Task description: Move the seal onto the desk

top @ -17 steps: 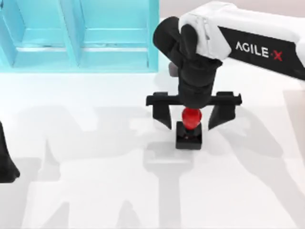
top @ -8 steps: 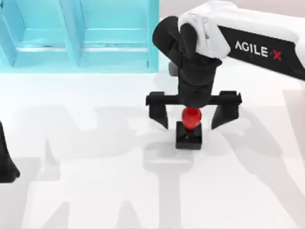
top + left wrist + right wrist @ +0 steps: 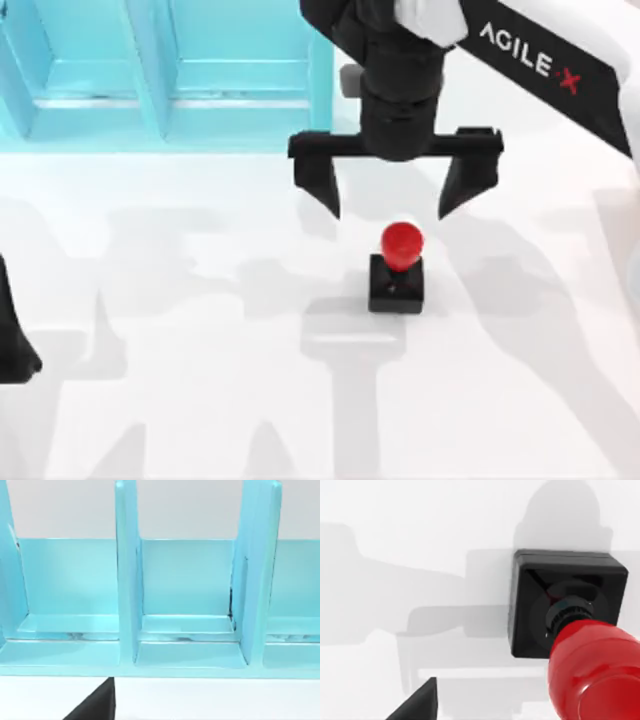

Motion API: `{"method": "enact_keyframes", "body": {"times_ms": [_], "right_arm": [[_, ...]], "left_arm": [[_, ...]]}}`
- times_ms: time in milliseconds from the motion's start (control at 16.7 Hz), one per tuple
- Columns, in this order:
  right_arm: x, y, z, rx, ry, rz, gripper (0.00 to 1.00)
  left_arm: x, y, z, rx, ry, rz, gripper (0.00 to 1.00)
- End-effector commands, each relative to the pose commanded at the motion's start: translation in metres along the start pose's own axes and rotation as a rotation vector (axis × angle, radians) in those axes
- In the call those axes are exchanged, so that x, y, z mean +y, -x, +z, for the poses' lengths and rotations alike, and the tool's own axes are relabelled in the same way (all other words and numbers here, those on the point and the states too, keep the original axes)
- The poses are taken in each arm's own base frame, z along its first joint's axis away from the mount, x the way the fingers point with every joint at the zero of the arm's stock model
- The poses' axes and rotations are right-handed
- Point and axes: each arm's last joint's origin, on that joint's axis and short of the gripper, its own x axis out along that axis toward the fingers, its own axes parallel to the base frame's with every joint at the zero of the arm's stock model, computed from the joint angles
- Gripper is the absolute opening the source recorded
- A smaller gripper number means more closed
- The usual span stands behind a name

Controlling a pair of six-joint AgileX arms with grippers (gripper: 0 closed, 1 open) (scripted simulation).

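Right end effector (image 3: 395,190) hangs spread wide and empty above the seal (image 3: 397,268), which stands upright on the white bench (image 3: 200,400), apart from the turquoise shelf (image 3: 160,80). Retreating straight upward would keep both fingers clear of the glossy round red knob above its matte black square block. Left end effector (image 3: 12,340) sits parked at the bench's left edge.
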Motion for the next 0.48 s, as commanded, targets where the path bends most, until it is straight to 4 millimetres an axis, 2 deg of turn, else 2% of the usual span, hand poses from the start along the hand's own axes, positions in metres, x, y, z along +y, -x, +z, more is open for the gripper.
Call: {"method": "enact_keyframes", "body": {"times_ms": [240, 480], "right_arm": [[-0.004, 0.051, -0.005, -0.024, 0.002, 0.024, 1.00], [-0.015, 0.079, -0.017, -0.025, 0.002, 0.019, 1.00]], "left_arm": [[0.000, 0.000, 0.000, 0.000, 0.000, 0.000, 1.00], [0.000, 0.000, 0.000, 0.000, 0.000, 0.000, 1.00]]}}
